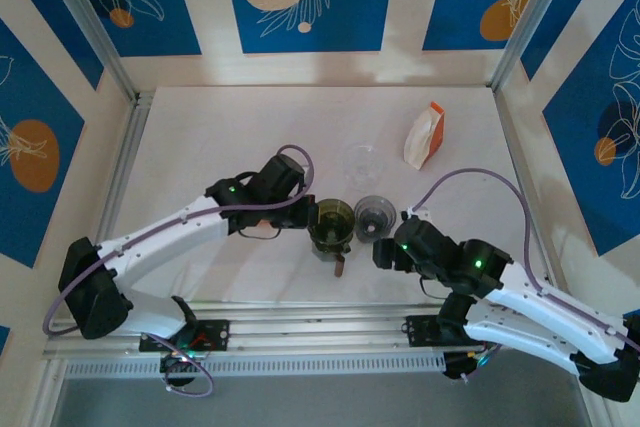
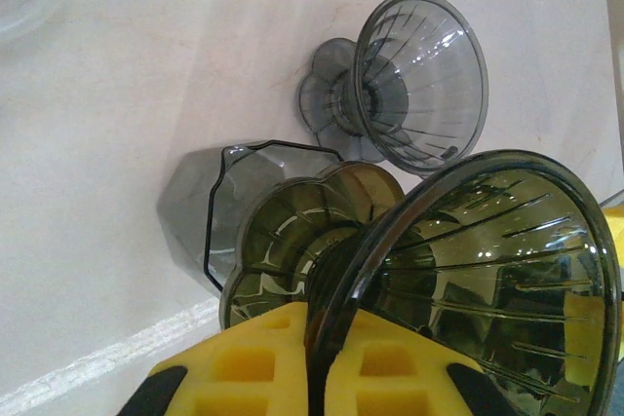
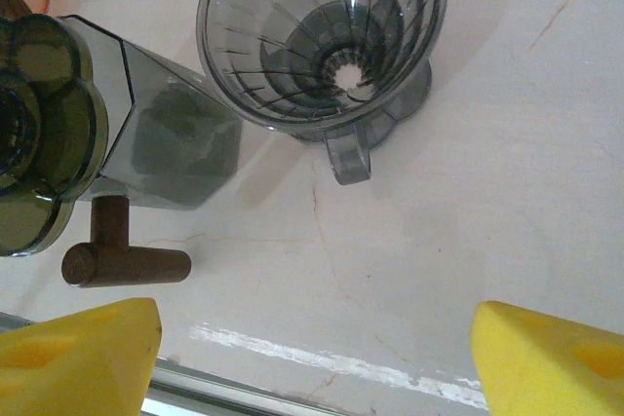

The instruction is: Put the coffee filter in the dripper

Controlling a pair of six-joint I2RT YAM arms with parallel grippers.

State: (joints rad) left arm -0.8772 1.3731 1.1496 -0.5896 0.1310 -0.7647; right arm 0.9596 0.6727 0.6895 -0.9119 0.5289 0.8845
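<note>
1. Left arm (image 1: pixel 165 235), right arm (image 1: pixel 545 309): white links, black joints, green lights near the wrists.
2. Purple cables (image 1: pixel 470 175) loop off both.
3. Left gripper (image 2: pixel 327 377), right gripper (image 3: pixel 312 362): yellow pads, the left's with square pockets.

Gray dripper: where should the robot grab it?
Probably by its small handle, coming from the near side with the open right hand: the gray dripper stands upright and the handle sticks out toward that hand, while the rest looks wide and smooth.
</note>
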